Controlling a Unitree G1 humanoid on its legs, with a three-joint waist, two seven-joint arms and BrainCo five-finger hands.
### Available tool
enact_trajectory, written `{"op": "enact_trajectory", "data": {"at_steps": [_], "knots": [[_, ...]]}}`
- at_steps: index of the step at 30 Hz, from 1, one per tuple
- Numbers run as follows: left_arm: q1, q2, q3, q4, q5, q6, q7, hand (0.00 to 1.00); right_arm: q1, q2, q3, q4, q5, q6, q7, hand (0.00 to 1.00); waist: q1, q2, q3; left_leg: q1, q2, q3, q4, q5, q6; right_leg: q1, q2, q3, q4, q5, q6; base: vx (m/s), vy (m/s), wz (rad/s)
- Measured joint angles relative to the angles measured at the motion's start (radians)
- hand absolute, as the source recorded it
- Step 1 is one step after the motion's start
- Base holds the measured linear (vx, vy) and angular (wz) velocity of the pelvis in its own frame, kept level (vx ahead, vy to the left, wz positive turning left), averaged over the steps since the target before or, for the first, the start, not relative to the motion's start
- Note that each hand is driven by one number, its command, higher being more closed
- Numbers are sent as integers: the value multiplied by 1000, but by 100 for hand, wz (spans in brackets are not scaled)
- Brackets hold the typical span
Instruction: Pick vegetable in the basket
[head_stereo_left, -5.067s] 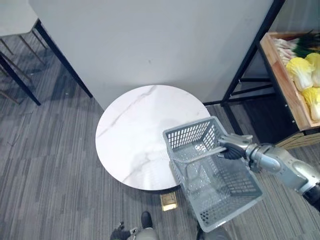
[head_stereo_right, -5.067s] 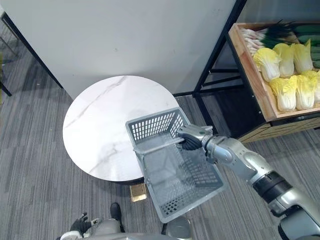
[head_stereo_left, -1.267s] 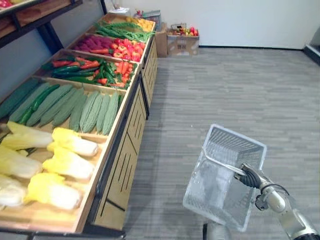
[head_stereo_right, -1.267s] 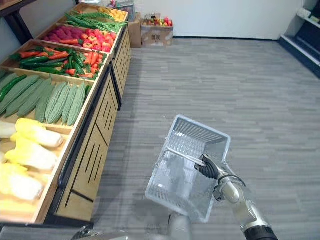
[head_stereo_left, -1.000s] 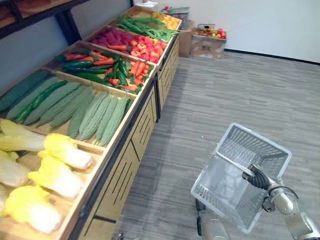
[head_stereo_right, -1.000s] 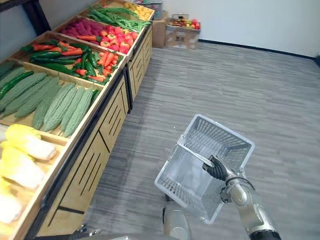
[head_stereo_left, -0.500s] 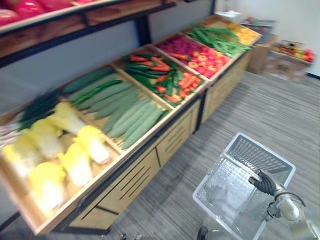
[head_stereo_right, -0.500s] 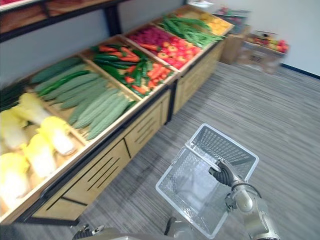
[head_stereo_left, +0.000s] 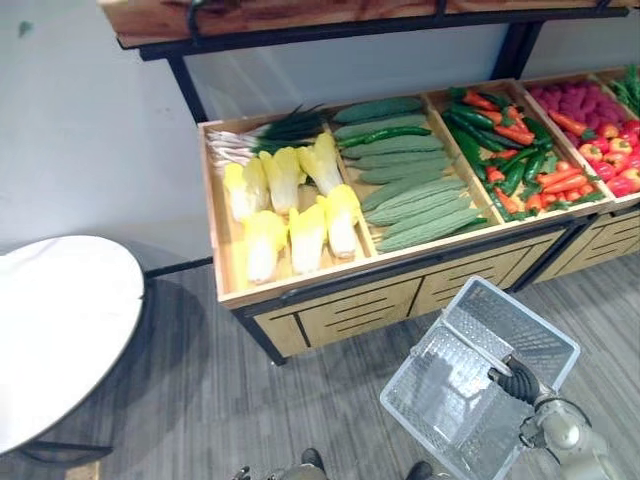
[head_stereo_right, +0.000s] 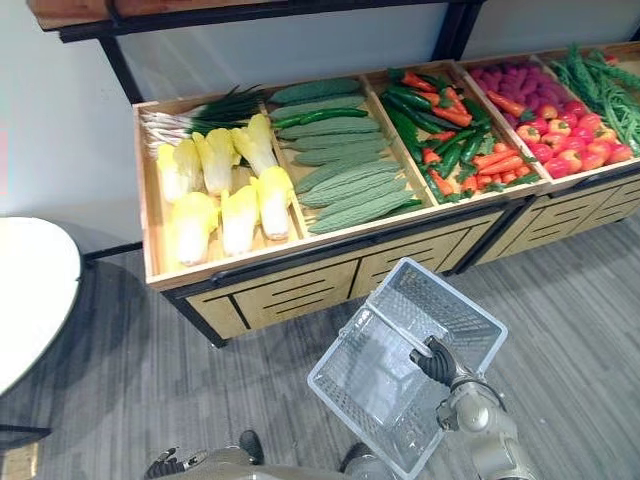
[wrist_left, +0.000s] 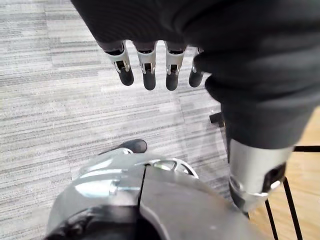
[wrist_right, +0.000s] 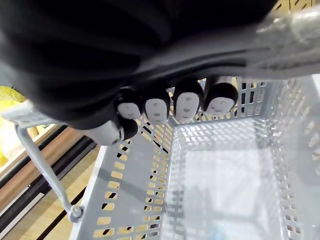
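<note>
A grey plastic basket (head_stereo_left: 478, 388) hangs by its handle (wrist_right: 43, 166) from my right hand (head_stereo_right: 438, 362), low on the right above the floor. The fingers (wrist_right: 184, 103) are curled round that handle, and the basket's inside (wrist_right: 225, 175) holds nothing. Beyond it stands a wooden vegetable stand (head_stereo_left: 330, 290) with yellow cabbages (head_stereo_left: 290, 215), green onions (head_stereo_left: 260, 135), cucumbers (head_stereo_left: 385, 130), bitter gourds (head_stereo_left: 418, 208), green and red peppers (head_stereo_left: 505, 150) and red vegetables (head_stereo_left: 590, 115). My left hand (wrist_left: 148, 75) hangs over the carpet with straight fingers, holding nothing.
A round white table (head_stereo_left: 50, 330) stands at the left. A wooden upper shelf (head_stereo_left: 300, 15) on a black frame overhangs the back of the stand. Grey striped carpet (head_stereo_left: 180, 400) lies between the table, the stand and the basket.
The camera has swung round, so the stand now lies straight ahead and the white table shows at the left. The basket stays hanging from my right hand.
</note>
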Motion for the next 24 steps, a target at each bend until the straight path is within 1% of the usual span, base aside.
{"op": "enact_trajectory", "data": {"at_steps": [1, 3, 4, 5, 6, 7, 8, 9, 10, 11, 12, 13, 14, 15, 16, 17, 18, 19, 20, 21, 23, 24], "knots": [[-2, 0, -4, 1, 20, 0, 1, 0, 0, 2, -6, 32, 1, 4, -10, 100, 0, 3, -3, 3, -16, -2, -10, -1, 2, -8, -16, 0, 11, -1, 0, 83, 124, 8], [-20, 1, -20, 28, 30, -1, 1, 0, -3, 3, -23, 90, 1, 10, -21, 100, -1, 2, -1, 17, -47, -4, -18, -16, 30, -39, -75, 8, 114, -40, 26, 106, 121, 7], [-22, 1, -22, 36, 30, -1, 0, 0, -1, 3, -26, 102, 0, 12, -20, 100, -2, -5, 2, 28, -59, -4, -19, -22, 39, -48, -100, 15, 166, -51, 33, 92, 95, 6], [-20, 1, -34, 40, 30, -1, -1, 0, -2, 3, -27, 129, 0, 14, -22, 100, -6, -12, 6, 59, -76, -3, -21, -34, 46, -62, -143, 42, 271, -72, 44, 83, 94, 3], [-18, 2, -49, 40, 30, -2, -1, 0, -5, 4, -27, 152, 0, 23, -23, 100, -5, -14, 5, 84, -88, 1, -25, -42, 45, -94, -179, 81, 383, -71, 40, 109, 156, 1], [-17, 5, -50, 40, 30, -4, -2, 0, -7, 7, -27, 163, -1, 25, -23, 100, -6, -18, 4, 93, -92, 2, -25, -47, 46, -114, -195, 102, 437, -68, 31, 116, 151, -3], [-19, 16, -50, 36, 29, -7, -2, 0, -14, 14, -27, 185, -1, 29, -25, 100, -7, -29, 7, 107, -98, 0, -24, -53, 56, -158, -214, 164, 534, -48, -10, 147, 117, 8], [-21, 31, -51, 30, 27, -7, -1, 0, -20, 29, -28, 210, -1, 30, -30, 100, -21, -42, 7, 112, -94, -18, -17, -59, 67, -209, -208, 243, 608, -19, -46, 172, 52, 20], [-21, 40, -52, 26, 27, -7, 0, 0, -23, 39, -28, 219, -1, 30, -30, 100, -30, -35, 5, 115, -87, -27, -13, -59, 71, -220, -194, 283, 617, -38, -40, 197, -26, 36], [-26, 51, -52, 21, 26, -7, 2, 0, -24, 63, -28, 237, 2, 29, -28, 100, -41, -45, 14, 113, -64, -39, -7, -58, 71, -227, -139, 338, 574, -88, -29, 182, -89, 43], [-32, 66, -45, 18, 25, -7, 6, 0, -27, 81, -28, 258, 3, 28, -28, 100, -48, -43, 26, 111, -34, -52, 4, -56, 67, -225, -74, 372, 493, -103, -37, 160, -116, 36], [-34, 73, -43, 16, 25, -8, 7, 0, -29, 85, -29, 270, 4, 27, -28, 100, -49, -48, 28, 110, -22, -59, 6, -54, 63, -224, -41, 391, 437, -102, -36, 140, -146, 38], [-40, 81, -33, 16, 25, -8, 8, 0, -30, 87, -39, 295, 15, 24, -28, 100, -53, -61, 26, 99, -15, -75, 10, -50, 55, -220, -3, 425, 308, -84, -16, 113, -136, 29], [-46, 85, -29, 15, 25, -8, 8, 0, -30, 87, -49, 306, 21, 24, -29, 100, -53, -72, 26, 97, -19, -79, 10, -49, 47, -217, 6, 448, 243, -65, 4, 145, -186, 42], [-57, 89, -24, 14, 25, -9, 9, 0, -33, 93, -77, 343, 40, 25, -36, 100, -54, -106, 30, 95, -41, -99, 15, -57, 26, -207, 3, 495, 149, 28, 11, 142, -228, 37], [-76, 69, -21, 19, 25, -8, 10, 0, -54, 93, -117, 401, 43, 34, -53, 100, -50, -104, 41, 105, -33, -114, 18, -62, 3, -200, 12, 501, 155, 36, 25, 141, -229, 32], [-74, 60, -21, 17, 26, -14, 7, 0, -63, 92, -131, 421, 43, 38, -61, 100, -49, -90, 39, 100, -22, -120, 19, -61, -5, -195, 21, 501, 147, 34, 24, 137, -249, 26], [-75, 44, -18, 17, 26, -24, 8, 0, -67, 85, -152, 452, 45, 37, -66, 100, -49, -65, 42, 95, 0, -129, 16, -63, -22, -182, 44, 479, 122, 26, 12, 113, -212, 21], [-72, 37, -5, 18, 27, -29, 8, 0, -72, 82, -175, 484, 50, 38, -67, 100, -47, -48, 43, 87, 17, -133, 16, -58, -30, -174, 61, 462, 102, 24, 8, 84, -172, 23], [-71, 34, 10, 18, 27, -29, 8, 0, -72, 82, -191, 495, 54, 39, -67, 100, -47, -36, 43, 86, 24, -141, 12, -56, -35, -167, 71, 455, 92, 24, 5, 57, -122, 18], [-67, 31, 70, 18, 27, -29, 10, 0, -59, 83, -248, 542, 86, 49, -67, 100, -49, -17, 39, 90, 48, -163, -8, -43, -54, -137, 97, 425, 63, 21, -5, 41, -116, 28], [-66, 30, 85, 19, 27, -29, 10, 0, -56, 83, -264, 555, 88, 51, -66, 100, -48, -16, 39, 93, 52, -166, -13, -40, -56, -130, 100, 419, 57, 21, -6, 33, -104, 29]]}}
